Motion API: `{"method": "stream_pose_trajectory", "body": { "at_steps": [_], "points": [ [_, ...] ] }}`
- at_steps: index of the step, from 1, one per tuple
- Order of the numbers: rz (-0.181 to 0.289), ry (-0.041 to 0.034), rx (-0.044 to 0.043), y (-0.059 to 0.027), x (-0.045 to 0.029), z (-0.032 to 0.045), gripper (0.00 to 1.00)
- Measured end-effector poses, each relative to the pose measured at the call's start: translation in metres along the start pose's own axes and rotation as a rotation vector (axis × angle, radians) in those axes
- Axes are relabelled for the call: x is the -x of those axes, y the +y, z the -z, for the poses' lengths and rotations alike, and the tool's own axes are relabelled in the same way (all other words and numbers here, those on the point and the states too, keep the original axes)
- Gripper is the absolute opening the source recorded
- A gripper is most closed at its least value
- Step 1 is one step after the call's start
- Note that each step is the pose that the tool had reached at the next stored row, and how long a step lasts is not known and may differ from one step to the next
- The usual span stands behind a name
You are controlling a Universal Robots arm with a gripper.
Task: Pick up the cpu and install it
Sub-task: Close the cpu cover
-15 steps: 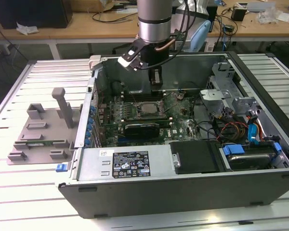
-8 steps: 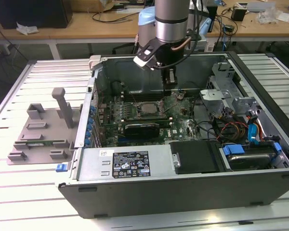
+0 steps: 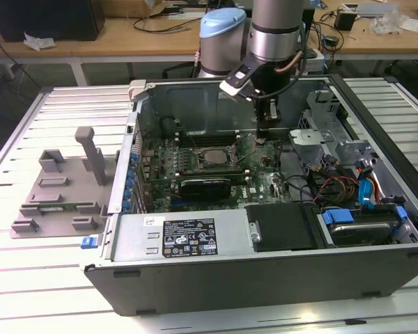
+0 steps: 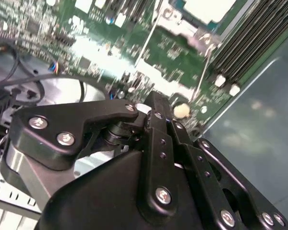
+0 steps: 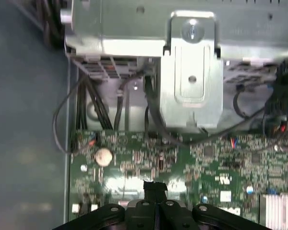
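Inspection of my black two-fingered gripper (image 3: 262,137): in both wrist views the fingers (image 5: 155,188) are pressed together with no gap and nothing visible between them, so I judge I carry nothing. I hang low inside the open grey metal computer case (image 3: 265,278), just over the green motherboard (image 3: 265,184), near a round silver coin battery (image 5: 103,156).

The cpu (image 3: 212,156), a small square chip with a silver-grey top, appears to lie flat within the black-framed socket (image 3: 195,158), towards the exterior view's left of my fingers and apart from them. It looks seated, which would explain my empty grip.

The grey plastic tray with upright posts (image 3: 56,191) stands outside the case.
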State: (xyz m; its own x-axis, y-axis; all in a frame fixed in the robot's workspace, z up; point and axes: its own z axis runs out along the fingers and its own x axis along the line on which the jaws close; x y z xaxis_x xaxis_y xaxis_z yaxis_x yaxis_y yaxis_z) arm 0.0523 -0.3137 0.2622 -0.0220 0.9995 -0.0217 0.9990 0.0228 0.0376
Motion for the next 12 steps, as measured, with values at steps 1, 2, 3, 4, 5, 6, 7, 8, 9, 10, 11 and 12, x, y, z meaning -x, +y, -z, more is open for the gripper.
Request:
{"method": "stream_pose_trajectory", "body": {
  "at_steps": [1,2,3,4,5,6,7,8,9,10,11,12],
  "points": [
    [0.0,0.0003,0.0,0.0016,0.0,-0.0003,0.11],
    [0.0,0.0,-0.0001,0.0035,0.0001,-0.002,0.11],
    [0.0,0.0001,-0.0012,0.0041,0.0,-0.0056,0.11],
    [0.0,0.0001,-0.0024,0.0043,0.0,-0.0074,0.11],
    [0.0,0.0001,-0.0036,0.0044,-0.0001,-0.0091,0.11],
    [0.0,0.0,-0.0052,0.0045,-0.0001,-0.011,0.11],
    [0.0,0.0001,-0.0069,0.0045,-0.0001,-0.0129,0.11],
    [0.0,0.0003,-0.0096,0.0045,-0.0002,-0.0159,0.11],
    [0.0,0.0004,-0.0115,0.0044,-0.0003,-0.0177,0.11],
    [0.0,0.0003,-0.0147,0.0043,-0.0003,-0.0208,0.11],
    [0.0,0.0004,-0.0165,0.0042,-0.0004,-0.0232,0.11],
    [0.0,0.0003,-0.0169,0.0042,-0.0004,-0.0241,0.11]
  ]
}}
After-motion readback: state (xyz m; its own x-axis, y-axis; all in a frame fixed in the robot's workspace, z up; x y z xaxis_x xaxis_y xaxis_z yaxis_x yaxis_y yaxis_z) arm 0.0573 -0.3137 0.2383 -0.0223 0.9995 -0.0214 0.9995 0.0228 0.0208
